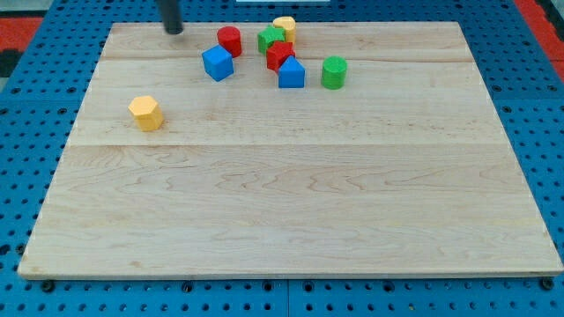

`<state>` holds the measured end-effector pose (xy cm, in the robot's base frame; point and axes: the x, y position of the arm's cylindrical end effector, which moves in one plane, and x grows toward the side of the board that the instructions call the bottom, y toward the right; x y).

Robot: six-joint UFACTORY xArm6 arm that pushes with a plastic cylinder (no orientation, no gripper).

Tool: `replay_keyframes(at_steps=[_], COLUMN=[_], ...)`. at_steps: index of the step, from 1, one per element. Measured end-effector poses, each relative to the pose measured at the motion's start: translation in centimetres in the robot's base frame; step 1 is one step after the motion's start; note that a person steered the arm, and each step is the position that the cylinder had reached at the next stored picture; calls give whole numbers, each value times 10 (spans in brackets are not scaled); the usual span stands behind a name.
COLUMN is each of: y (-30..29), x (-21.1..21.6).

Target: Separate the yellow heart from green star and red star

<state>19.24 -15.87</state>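
A wooden desk (pixel 291 202) is shown on a blue perforated base (pixel 26 88). No claw is fitted to the arm, so no open or closed state can be given; only a dark rod is seen, and my tip (pixel 174 31) is set down near the view's top edge, left of the cluster of blocks and apart from all of them.

The yellow heart (pixel 285 27) is found at the view's top, pressed against the right side of the green star (pixel 270 39). The red star (pixel 279 55) is placed just below the green star, touching it, and a blue house-shaped block (pixel 291 73) is set against its lower right. A red cylinder (pixel 229 40) is seen left of the green star, with a blue cube (pixel 217 63) just below it. A green cylinder (pixel 333 72) stands right of the blue house-shaped block, slightly apart. A yellow hexagonal block (pixel 145 113) lies alone, well apart, toward the view's left.
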Motion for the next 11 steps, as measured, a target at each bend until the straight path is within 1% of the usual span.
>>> replay_keyframes(at_steps=[1, 2, 3, 4, 5, 8, 9, 10, 11], y=[31, 135, 148, 148, 162, 160, 144, 136, 92], x=[-1, 2, 27, 86, 111, 93, 90, 78, 42])
